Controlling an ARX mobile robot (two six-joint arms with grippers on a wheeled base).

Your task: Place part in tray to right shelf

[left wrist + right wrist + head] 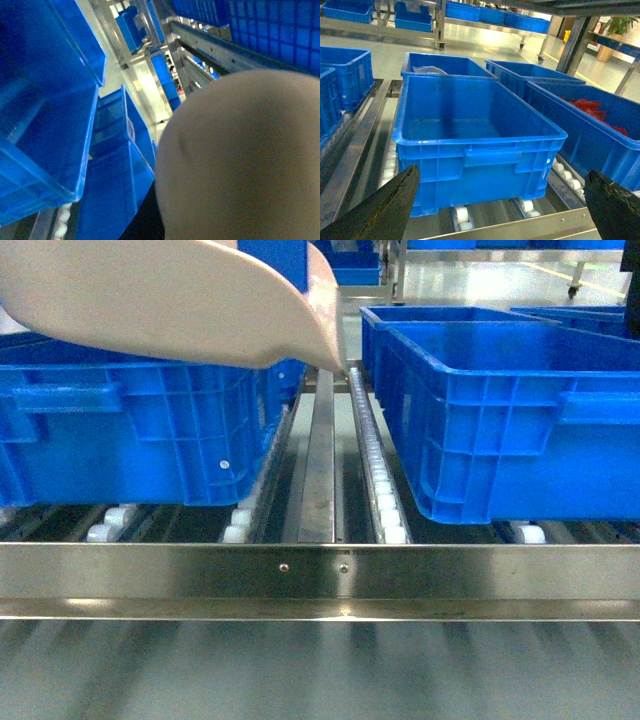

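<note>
The cream part (170,300) hangs tilted in the air at the upper left of the head view, its spout-like corner dipping toward the rack's middle divider. Its beige underside (240,160) fills the left wrist view, so the left gripper carries it, with its jaws hidden behind it. My right gripper (502,210) is open and empty, one dark finger (380,210) at each lower corner, in front of the right shelf's steel front rail (530,224). That rail (320,575) runs across the head view.
An empty blue crate (475,130) sits on the white rollers straight ahead of the right gripper, and it shows at the right in the head view (500,410). Another blue crate (130,430) stands on the left under the part. A crate holding red pieces (600,120) is further right.
</note>
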